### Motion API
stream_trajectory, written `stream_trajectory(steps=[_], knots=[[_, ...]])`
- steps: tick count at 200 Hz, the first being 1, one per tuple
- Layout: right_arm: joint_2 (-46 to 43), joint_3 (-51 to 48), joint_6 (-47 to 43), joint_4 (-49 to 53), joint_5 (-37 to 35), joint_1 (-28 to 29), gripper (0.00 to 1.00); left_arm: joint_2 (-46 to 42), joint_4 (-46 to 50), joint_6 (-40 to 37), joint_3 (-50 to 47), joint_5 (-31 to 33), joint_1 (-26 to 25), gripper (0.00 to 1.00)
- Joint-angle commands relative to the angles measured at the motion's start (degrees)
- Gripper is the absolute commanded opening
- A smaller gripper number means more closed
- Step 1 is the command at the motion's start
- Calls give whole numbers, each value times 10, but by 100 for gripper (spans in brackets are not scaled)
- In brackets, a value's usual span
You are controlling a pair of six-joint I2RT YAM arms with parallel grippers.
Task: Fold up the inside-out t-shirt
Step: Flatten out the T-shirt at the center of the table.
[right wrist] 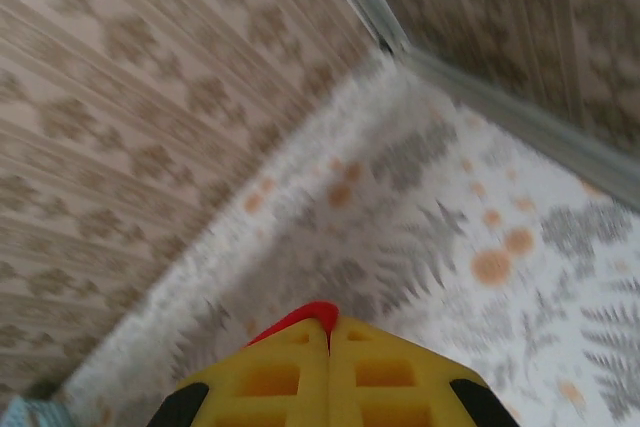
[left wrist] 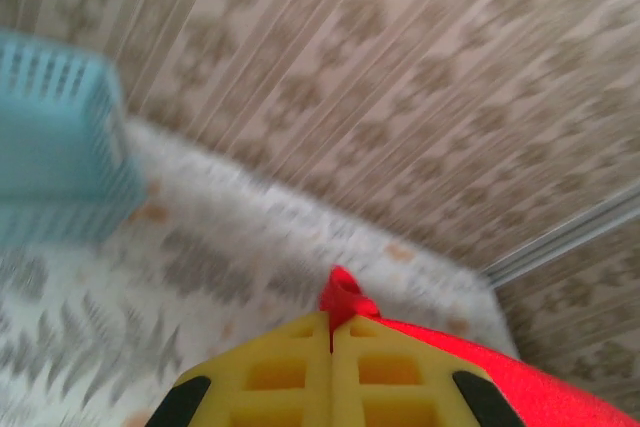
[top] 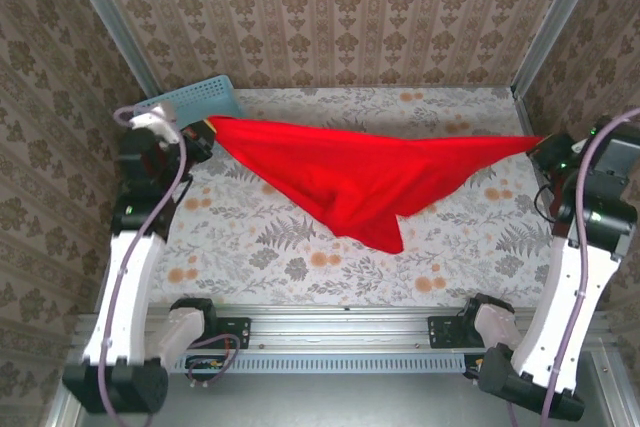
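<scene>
The t-shirt (top: 360, 182) is hung slack and low over the tabletop (top: 250, 247) centre; farther back, its edge is stretched taut between left jaws and right jaws, both clamped on cloth, probably for laying flat.

Floral-print table (top: 250, 247), blue basket (top: 200, 99) far-left corner

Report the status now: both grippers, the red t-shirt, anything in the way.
Left gripper shut on t-shirt. Right gripper shut on its other end. Cloth stretched between them, middle sagging. Blue basket just behind left gripper.
</scene>
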State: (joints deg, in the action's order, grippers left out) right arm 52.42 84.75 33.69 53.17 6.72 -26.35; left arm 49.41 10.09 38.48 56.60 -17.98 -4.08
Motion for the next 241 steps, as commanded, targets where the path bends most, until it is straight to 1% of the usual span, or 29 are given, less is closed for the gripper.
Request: stream_trajectory(steps=[1, 15, 31, 55, 77, 104, 111, 115, 129, 151, 158, 165, 176, 183, 190, 205, 217, 225, 241], knots=[[-35, -20, 16, 9, 14, -5, 0, -54, -10, -13, -78, -12, 3, 0], [-64, -95, 19, -10, 34, -5, 0, -81, 4, -9, -143, -22, 3, 0], [-84, -172, 10, -11, 35, -5, 0, -97, 18, -1, -218, -42, 2, 0], [-101, -256, 2, -2, 35, -6, 0, -100, 40, 21, -324, -65, 1, 0], [-114, -296, 6, 2, 28, -11, 0, -89, 47, 40, -397, -69, -5, 0], [-115, -310, 12, 2, 19, -12, 0, -69, 67, 56, -444, -60, -8, 9], [-115, -312, 13, 2, 20, -12, 0, -63, 72, 60, -448, -60, -9, 12], [-115, -313, 12, 3, 19, -12, 0, -60, 74, 62, -449, -60, -8, 15], [-115, -315, 11, 3, 17, -12, 0, -56, 86, 59, -441, -56, -10, 32], [-115, -320, 10, 2, 21, -12, 0, -52, 111, 43, -408, -17, -12, 44], [-115, -320, 10, 0, 24, -12, 0, -43, 112, 36, -395, -6, -14, 49], [-115, -321, 11, -1, 27, -12, 0, -26, 111, 27, -380, -1, -18, 52], [-115, -323, 12, -4, 32, -12, 0, 12, 111, 18, -355, 1, -30, 52], [-115, -325, 13, -6, 35, -12, 0, 36, 108, 14, -339, 3, -47, 51], [-114, -325, 13, -8, 39, -12, 0, 56, 111, 10, -322, 16, -74, 50], [-112, -325, 11, -9, 43, -12, 0, 87, 126, 10, -292, 76, -147, 50], [-112, -327, 11, -10, 46, -12, 0, 113, 131, 14, -273, 115, -193, 50], [-112, -328, 11, -10, 47, -12, 0, 134, 139, 21, -262, 129, -209, 49], [-113, -328, 11, -10, 47, -12, 0, 171, 161, 38, -247, 149, -216, 46]])
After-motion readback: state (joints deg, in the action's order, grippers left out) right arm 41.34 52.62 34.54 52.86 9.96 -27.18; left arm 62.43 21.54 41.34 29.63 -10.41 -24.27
